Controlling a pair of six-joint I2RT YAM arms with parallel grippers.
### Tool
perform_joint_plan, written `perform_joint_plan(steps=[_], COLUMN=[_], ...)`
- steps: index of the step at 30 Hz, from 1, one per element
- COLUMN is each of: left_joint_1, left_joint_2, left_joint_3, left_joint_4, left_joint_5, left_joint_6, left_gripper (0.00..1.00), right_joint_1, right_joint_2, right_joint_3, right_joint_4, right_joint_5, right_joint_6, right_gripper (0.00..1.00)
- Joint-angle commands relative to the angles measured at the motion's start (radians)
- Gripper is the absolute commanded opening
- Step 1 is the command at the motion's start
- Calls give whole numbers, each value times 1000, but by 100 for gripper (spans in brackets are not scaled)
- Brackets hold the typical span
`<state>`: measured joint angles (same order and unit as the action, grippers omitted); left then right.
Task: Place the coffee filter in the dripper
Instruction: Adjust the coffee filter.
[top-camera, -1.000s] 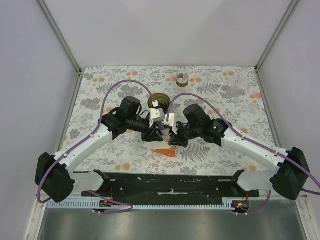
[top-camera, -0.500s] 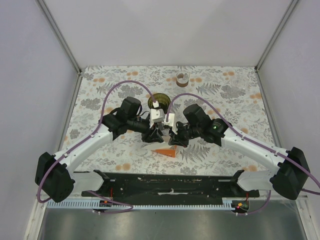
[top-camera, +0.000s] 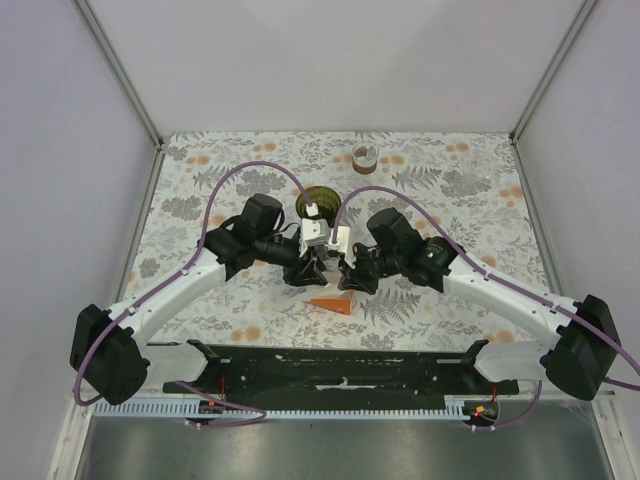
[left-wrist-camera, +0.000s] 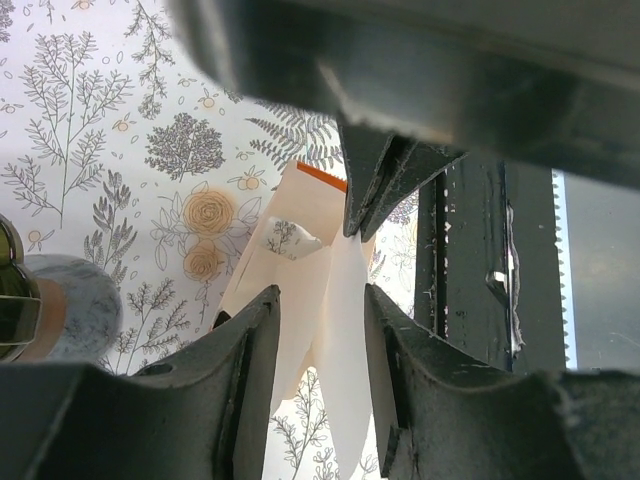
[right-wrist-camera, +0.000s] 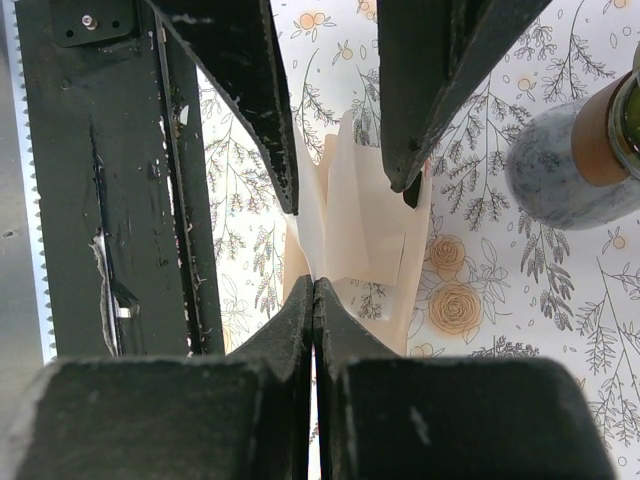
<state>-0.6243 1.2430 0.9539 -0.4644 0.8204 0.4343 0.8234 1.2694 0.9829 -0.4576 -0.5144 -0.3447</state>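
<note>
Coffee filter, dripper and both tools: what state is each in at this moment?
coffee filter: pinched by the right tool, not in the dripper
dripper: standing on the table, no filter in it
right tool: shut on the coffee filter
left tool: open, one finger on either side of the coffee filter

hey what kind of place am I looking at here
Probably a robot test booth: plain white walls, a floral-print tabletop, left arm and right arm bolted to a black rail.

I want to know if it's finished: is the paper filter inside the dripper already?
No, the coffee filter is pinched in the shut right gripper, off to the side of the dripper.
</note>
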Motion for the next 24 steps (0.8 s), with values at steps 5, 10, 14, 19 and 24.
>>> perform_joint_plan(steps=[5, 10, 14, 19, 24], left_joint_1=[-3, 8, 12, 11, 12], left_joint_2=[-28, -51, -50, -43, -47], left_joint_3=[31, 62, 49, 43, 65], left_joint_4=[-66, -114, -103, -65, -77], left_joint_5=[-15, -18, -47, -89, -73], left_joint_6=[53, 84, 93, 69, 61], left_gripper=[51, 56, 63, 50, 2], right_joint_1=[-10, -36, -44, -44, -47], right_joint_2=[-65, -77, -93, -99, -105], right_joint_3=[57, 59, 62, 71, 79], right_joint_4=[60, 59, 59, 53, 40], right_joint_5=[-21, -48, -70, -114, -131], right_joint_6=[3, 30, 42, 39, 38], right_gripper=[0, 0, 0, 0, 0])
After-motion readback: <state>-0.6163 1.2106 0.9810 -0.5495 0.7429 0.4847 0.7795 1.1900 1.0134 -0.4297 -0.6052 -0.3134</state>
